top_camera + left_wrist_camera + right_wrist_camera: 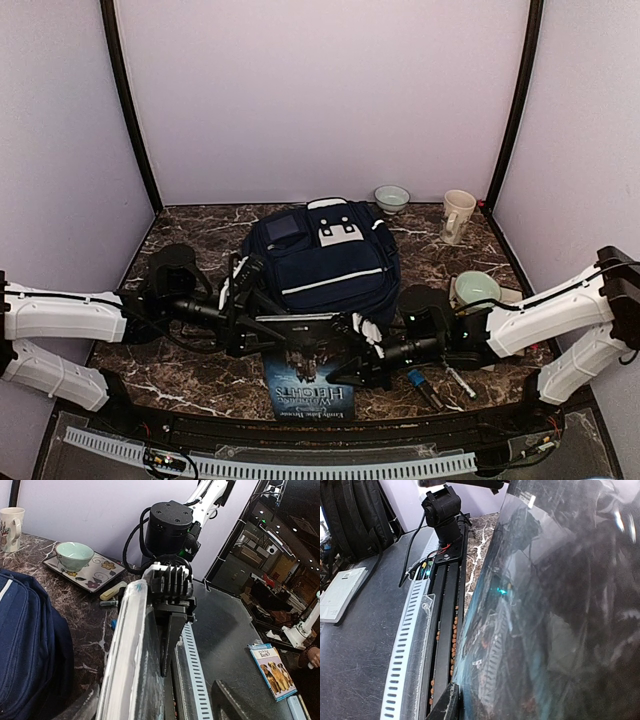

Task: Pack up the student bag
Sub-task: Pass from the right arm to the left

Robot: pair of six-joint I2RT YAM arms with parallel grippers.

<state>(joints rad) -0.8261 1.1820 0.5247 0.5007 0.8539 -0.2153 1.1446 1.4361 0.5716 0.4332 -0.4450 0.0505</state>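
The left gripper stands open astride one end of a paperback book: one of its fingers is clear of the cover with a gap showing, while the other sits close against the opposite side, and whether that one touches cannot be told. At the book's other end the right gripper is clamped on the volume, its dark fingers pressed to both faces, and the glossy cover fills most of the right wrist view. The cover reads "Wuthering Heights" with "Emily Jane Bronte" above it. Just beyond both pairs of fingers, on their far side, the student bag lies flat on the marble-patterned table with its front up. Its long axis runs from the fingers toward the back wall, leaning slightly to the left. The grey-white patch and top end point away from the arms, the bottom end sits nearest the fingers, and the white stripe crosses the front pocket. In the left wrist view its navy fabric lies just to the left of the book's page edge. Farther out on the right-gripper side, a pale green bowl sits on a flowered tray, with a yellow highlighter beside the tray. A mug and a second small bowl stand near the back wall.
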